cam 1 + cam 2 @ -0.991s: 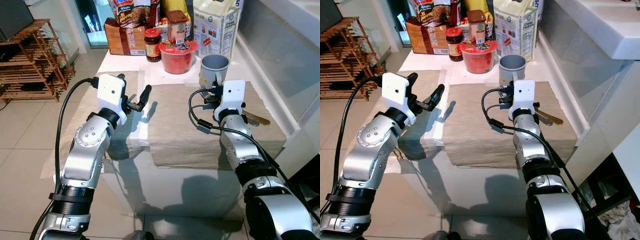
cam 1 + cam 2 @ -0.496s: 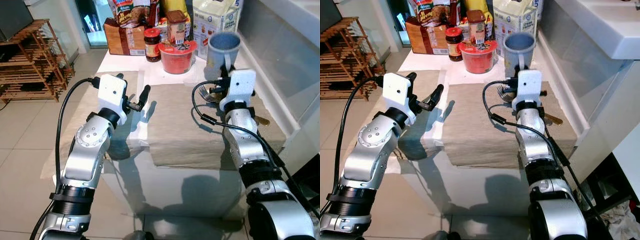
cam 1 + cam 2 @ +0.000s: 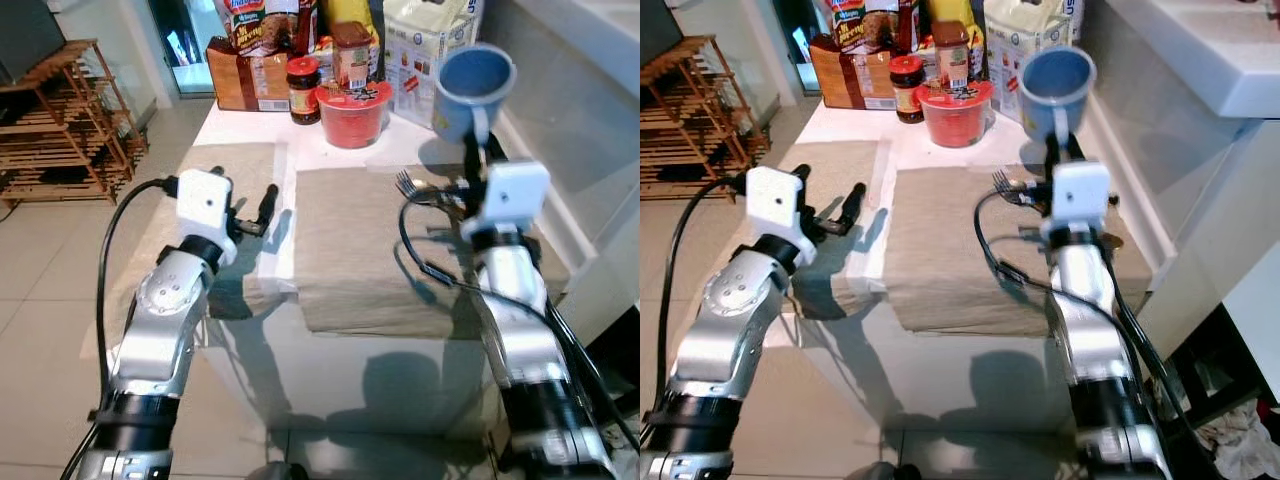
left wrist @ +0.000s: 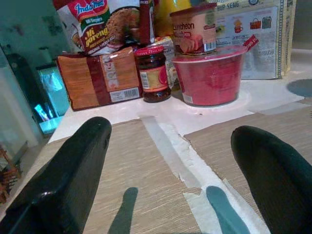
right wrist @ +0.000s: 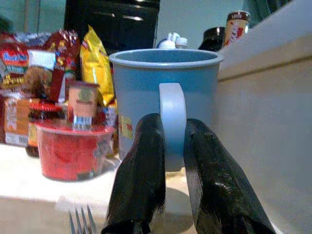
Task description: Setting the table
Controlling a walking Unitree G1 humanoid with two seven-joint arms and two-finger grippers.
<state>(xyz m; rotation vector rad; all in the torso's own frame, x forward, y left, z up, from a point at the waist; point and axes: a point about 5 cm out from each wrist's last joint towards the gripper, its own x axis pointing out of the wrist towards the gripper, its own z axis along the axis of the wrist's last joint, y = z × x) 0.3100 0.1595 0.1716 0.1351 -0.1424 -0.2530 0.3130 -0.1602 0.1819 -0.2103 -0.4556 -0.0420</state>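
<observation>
Clamping the blue mug (image 3: 473, 78) by its handle, the right gripper (image 5: 170, 161) is holding it above the bench (image 3: 300, 135); placing is pending, left gripper (image 4: 170, 165) hovering wide.

Blue mug (image 3: 472, 88), red tub (image 3: 353, 112) — beige, perhaps woven, mats (image 3: 355, 240)

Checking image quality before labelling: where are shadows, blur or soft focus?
Left eye view: sharp shadows of both arms on the placemat. Right wrist view: blue mug crisp, packets behind soft. Left wrist view: near black fingers blurred, red tub clearer.
</observation>
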